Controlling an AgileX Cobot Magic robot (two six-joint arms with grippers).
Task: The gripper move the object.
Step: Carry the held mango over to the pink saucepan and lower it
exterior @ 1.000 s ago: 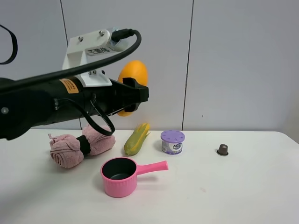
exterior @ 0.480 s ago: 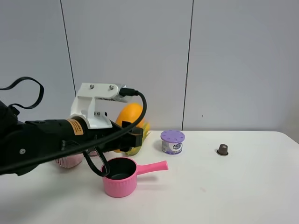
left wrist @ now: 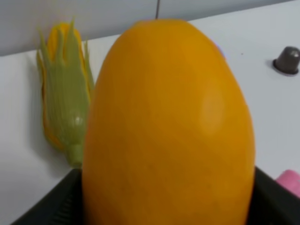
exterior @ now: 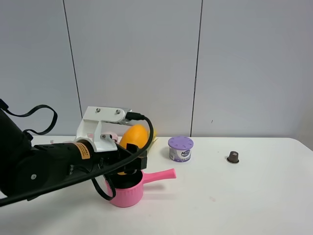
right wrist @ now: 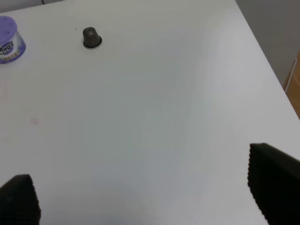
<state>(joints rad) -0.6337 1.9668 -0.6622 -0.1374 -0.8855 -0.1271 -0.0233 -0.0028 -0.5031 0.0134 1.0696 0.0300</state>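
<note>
Object (exterior: 134,137), the smooth orange-yellow fruit, stood upright, clamped between the black jaws of the left gripper (exterior: 133,154); in the left wrist view it filled the frame with a dark jaw edge at each lower side, so the grip sat low on the fruit, likely to leave its body free for setting down; it hung above the table (exterior: 254,196), just over the back of the pink pot (exterior: 124,193), and the arm hid whether fruit and rim touched; the corn cob (left wrist: 65,108) lay on the table just behind it, and the purple-lidded tub (exterior: 180,148) stood near on one side; judged from this, the carry was close to its end and the pot looked the likely target; the right gripper (right wrist: 147,192) was spread wide with nothing between its jaws, over bare table and well apart from the small dark capsule (right wrist: 92,37), presumably placed there to leave the working arm room.
</note>
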